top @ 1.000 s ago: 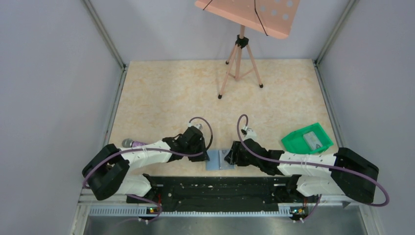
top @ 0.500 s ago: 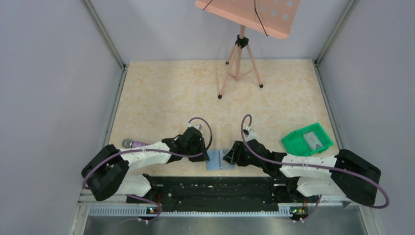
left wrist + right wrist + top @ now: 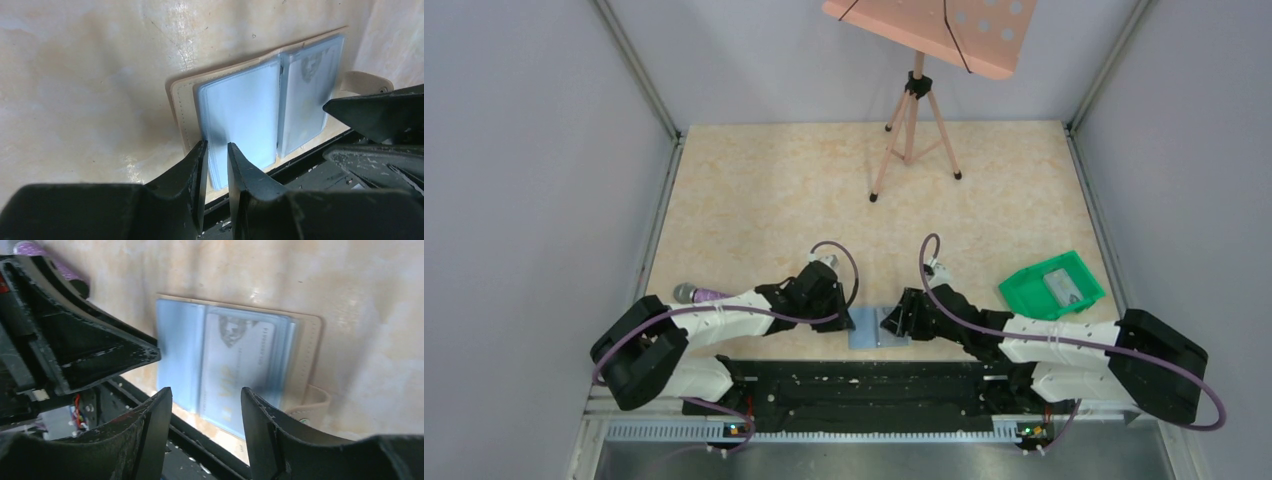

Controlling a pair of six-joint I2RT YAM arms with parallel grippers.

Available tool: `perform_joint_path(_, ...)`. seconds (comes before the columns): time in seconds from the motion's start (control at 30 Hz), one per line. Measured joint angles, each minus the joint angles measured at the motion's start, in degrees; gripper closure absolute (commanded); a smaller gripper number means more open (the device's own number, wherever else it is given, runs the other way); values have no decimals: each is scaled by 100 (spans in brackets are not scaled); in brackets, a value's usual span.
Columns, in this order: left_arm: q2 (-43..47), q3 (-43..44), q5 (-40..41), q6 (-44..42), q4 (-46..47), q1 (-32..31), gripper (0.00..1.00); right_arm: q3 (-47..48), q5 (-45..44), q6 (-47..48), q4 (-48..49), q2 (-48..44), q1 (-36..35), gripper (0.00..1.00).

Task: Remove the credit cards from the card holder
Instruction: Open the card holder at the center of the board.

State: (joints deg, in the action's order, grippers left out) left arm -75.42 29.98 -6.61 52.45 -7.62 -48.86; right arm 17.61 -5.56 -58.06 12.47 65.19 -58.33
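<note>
holder (image 3: 874, 326): laid open and flat on the worktop (image 3: 774, 200), at its near edge, midway between the two arms; two pale blue panels face up, and a beige clasp tab sticks out at the right.
card (image 3: 239, 365): seen through the clear sleeve of the right panel, lettering showing. The left panel looks plain blue, and whether a card is in it cannot be told.
handling: the card is judged thin, light, stiff and slick. The sleeve is soft and likely to cling, so the holder may lift or slide with the card unless it is pinned.
where to hold: the card is best taken at whatever edge is exposed at the sleeve mouth, pinched across its thin faces and drawn out in the plane of the panel. Which side the mouth opens on cannot be made out.
left end effector (image 3: 217, 150): jaws parted by a narrow gap, tips at the outer edge of the left panel. Nothing is seen clamped, and it is well placed to pin the holder.
right end effector (image 3: 206, 395): jaws about half open, poised over the right panel with the card framed between them. Nothing is held.
tray (image 3: 1022, 296): green, right of the holder and well apart; a pale flat piece lies in it.
microphone (image 3: 694, 293): purple, left of the holder, beside the left arm.
</note>
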Motion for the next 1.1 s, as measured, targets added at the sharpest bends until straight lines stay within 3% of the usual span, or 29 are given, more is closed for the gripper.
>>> perform_joint_path(0.4, 551, 197, -179, 98, -166, -31, 74, 76, -262, 142, -925, -461, 0, 50)
perform_joint_path(0.83, -293, -90, -466, 146, 737, -101, 77, 164, -369, 142, -881, -315, 0, 50)
perform_joint_path(1.1, -339, -216, -542, 190, 1075, -101, 78, 164, -280, 138, -723, 4, 0, 50)
